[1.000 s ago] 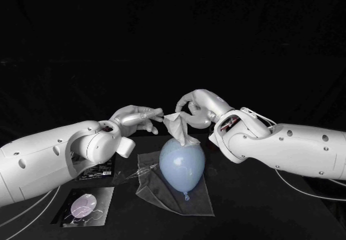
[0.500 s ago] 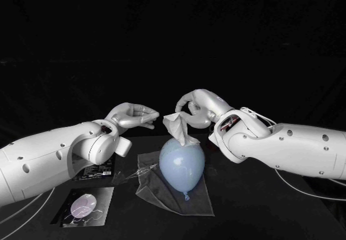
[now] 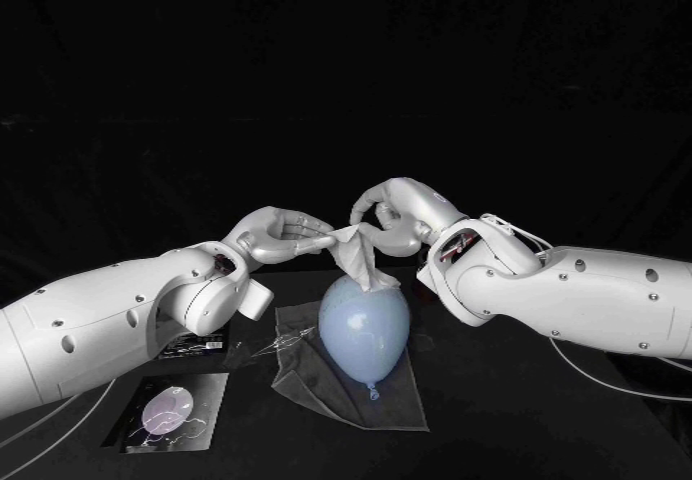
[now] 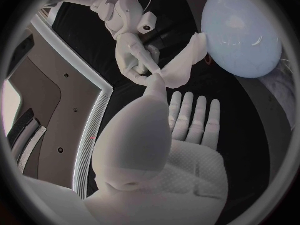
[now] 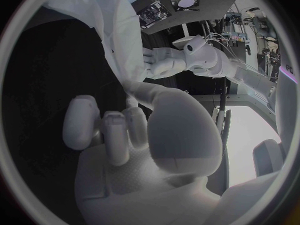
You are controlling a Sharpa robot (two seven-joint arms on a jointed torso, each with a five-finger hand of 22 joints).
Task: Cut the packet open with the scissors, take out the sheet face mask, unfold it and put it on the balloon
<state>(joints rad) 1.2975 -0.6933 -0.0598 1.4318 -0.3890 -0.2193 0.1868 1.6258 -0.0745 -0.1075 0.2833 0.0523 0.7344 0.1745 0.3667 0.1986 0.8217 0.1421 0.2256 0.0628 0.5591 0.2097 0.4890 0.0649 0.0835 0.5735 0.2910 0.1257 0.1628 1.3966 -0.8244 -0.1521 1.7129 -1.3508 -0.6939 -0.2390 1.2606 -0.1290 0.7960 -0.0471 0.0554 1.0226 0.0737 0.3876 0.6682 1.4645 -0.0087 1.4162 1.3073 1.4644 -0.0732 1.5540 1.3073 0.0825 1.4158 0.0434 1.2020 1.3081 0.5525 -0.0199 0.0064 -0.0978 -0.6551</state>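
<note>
Fingers of the right hand (image 3: 387,218) are closed on the upper edge of the sheet face mask (image 3: 355,258), which we see pinched between thumb and fingertips in the head view. From that grip the mask hangs down as a crumpled, still folded white bunch. Its lower end reaches the top of the pale blue balloon (image 3: 364,322), and the two appear to touch.

The left hand (image 3: 281,238) comes in from the other side, its fingertips right at the mask's near edge, just beside the right fingers. In the left wrist view the thumb tip presses against the mask where the right hand holds it, while the other fingers (image 4: 199,116) lie straight and slightly apart beneath. We cannot tell whether the left fingers actually grip the mask or only touch it.

The balloon lies directly below both sets of fingers, on a dark grey cloth spread over the black surface (image 3: 548,420), its knot pointing away from the fingers. Well apart from the fingers, under the left forearm, we see a black packet (image 3: 188,345) with white print, partly hidden by the arm. Just in front of it lies a dark card (image 3: 170,412) bearing a pale oval shape.
</note>
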